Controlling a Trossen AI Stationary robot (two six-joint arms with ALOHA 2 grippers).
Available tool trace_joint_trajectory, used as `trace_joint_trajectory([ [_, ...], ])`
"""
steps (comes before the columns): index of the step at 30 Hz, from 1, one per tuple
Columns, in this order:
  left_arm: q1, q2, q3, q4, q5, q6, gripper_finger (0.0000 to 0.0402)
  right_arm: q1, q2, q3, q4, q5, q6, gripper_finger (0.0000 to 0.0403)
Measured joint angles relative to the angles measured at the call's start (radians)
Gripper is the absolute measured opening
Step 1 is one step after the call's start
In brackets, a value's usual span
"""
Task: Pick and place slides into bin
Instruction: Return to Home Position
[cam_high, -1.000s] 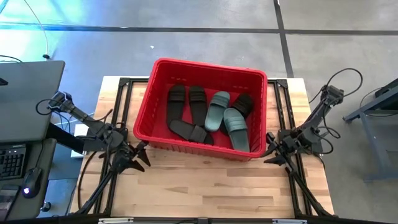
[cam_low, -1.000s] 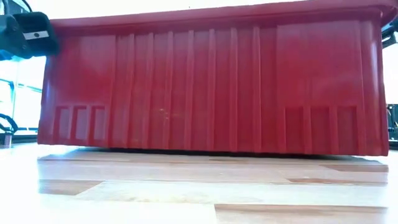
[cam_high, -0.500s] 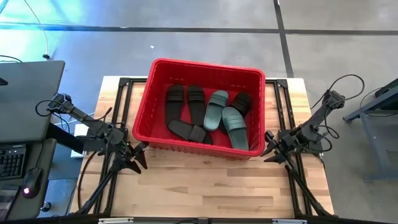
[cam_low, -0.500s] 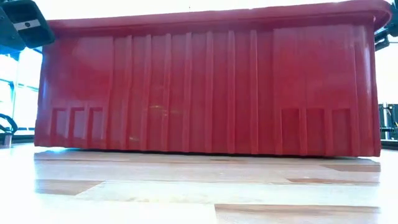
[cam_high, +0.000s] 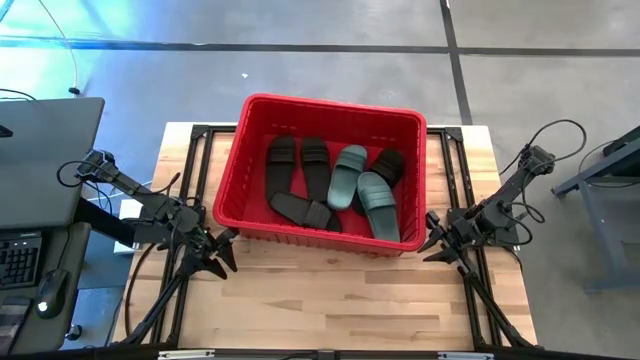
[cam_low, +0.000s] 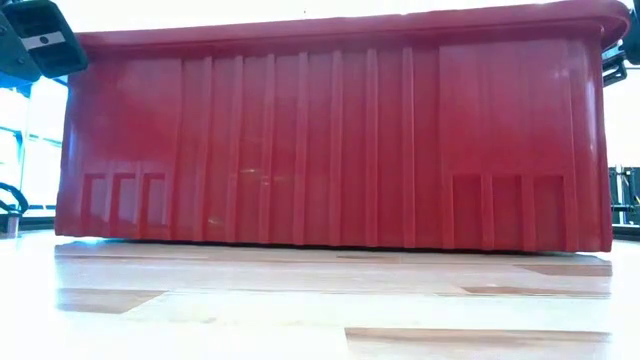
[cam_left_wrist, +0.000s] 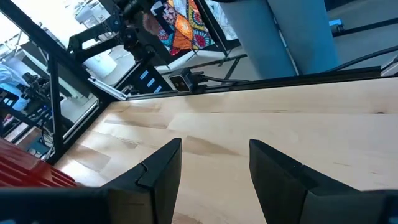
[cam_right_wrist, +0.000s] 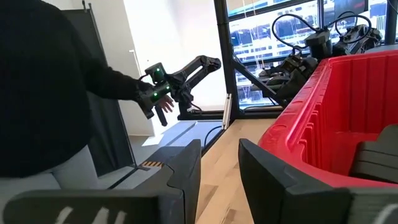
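**Slides all in the bin, end effectors outside it**

Six slides (cam_high: 335, 185), four black and two green, lie inside the red bin (cam_high: 330, 102), mostly lengthwise front to back. The bin stands on the counter (cam_high: 330, 300) between the arms. The left end effector (cam_high: 222, 253) and right end effector (cam_high: 430, 240) hover just beside its near corners, fingers apart and empty, about equally close. No pick appears to be left.

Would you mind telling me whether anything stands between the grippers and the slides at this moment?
Only the red bin's own walls: all six slides lie inside it, while the left gripper and right gripper sit open and empty outside its near corners. The bin is open on top.
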Motion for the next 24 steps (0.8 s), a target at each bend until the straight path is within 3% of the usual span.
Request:
trace_joint_trajectory([
  [3,0.000,0.000,0.000,-0.001,-0.004,0.012,0.0172,0.000,0.000,0.000,0.000,0.000,0.000,0.0099],
  [9,-0.002,0.005,-0.001,0.013,-0.130,0.131,0.0172,0.001,0.001,0.000,0.000,-0.006,0.000,0.0099],
  [17,-0.024,0.023,0.022,0.164,-0.019,-0.163,0.0172,0.002,0.001,0.000,0.020,0.037,0.060,0.0099],
  [24,-0.129,0.100,0.123,0.179,0.016,-0.235,0.0172,0.002,0.002,0.000,0.008,0.055,0.032,0.0099],
])
